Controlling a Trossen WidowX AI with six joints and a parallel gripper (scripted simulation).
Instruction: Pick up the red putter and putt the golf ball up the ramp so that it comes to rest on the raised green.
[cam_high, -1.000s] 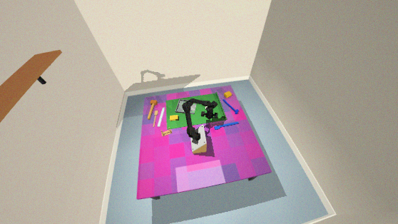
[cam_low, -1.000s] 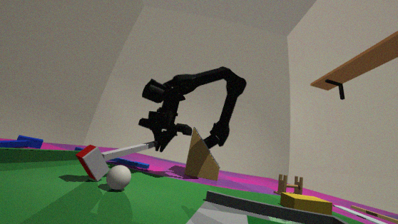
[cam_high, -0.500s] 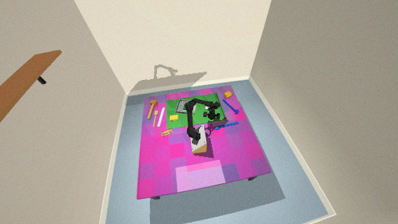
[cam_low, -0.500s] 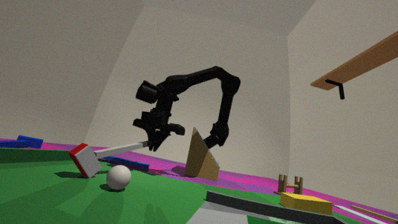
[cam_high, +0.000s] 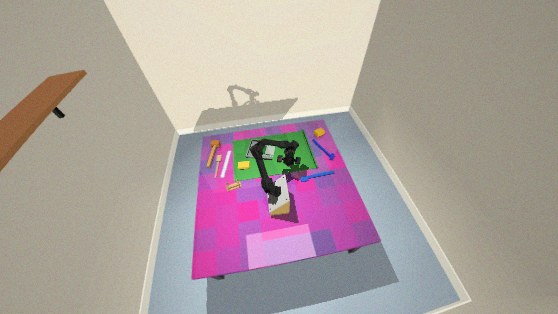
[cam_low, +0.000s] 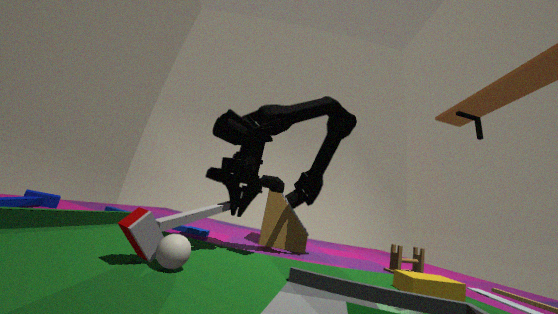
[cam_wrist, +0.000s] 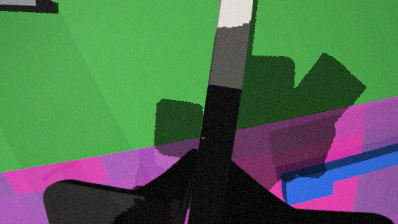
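The red putter's head has a red back and a pale face and is tilted low over the green mat. Its pale shaft slopes up to my gripper, which is shut on the dark end. The white golf ball sits on the mat just beside the pale face; I cannot tell if they touch. The grey-walled ramp structure stands on the mat's other side, partly behind my arm in the top view. I cannot make out the raised green's surface clearly.
A yellow block sits near the ramp. A small wooden rack lies off the mat. Blue tools lie at the right, with an orange block. A hammer and a white bar lie at the left.
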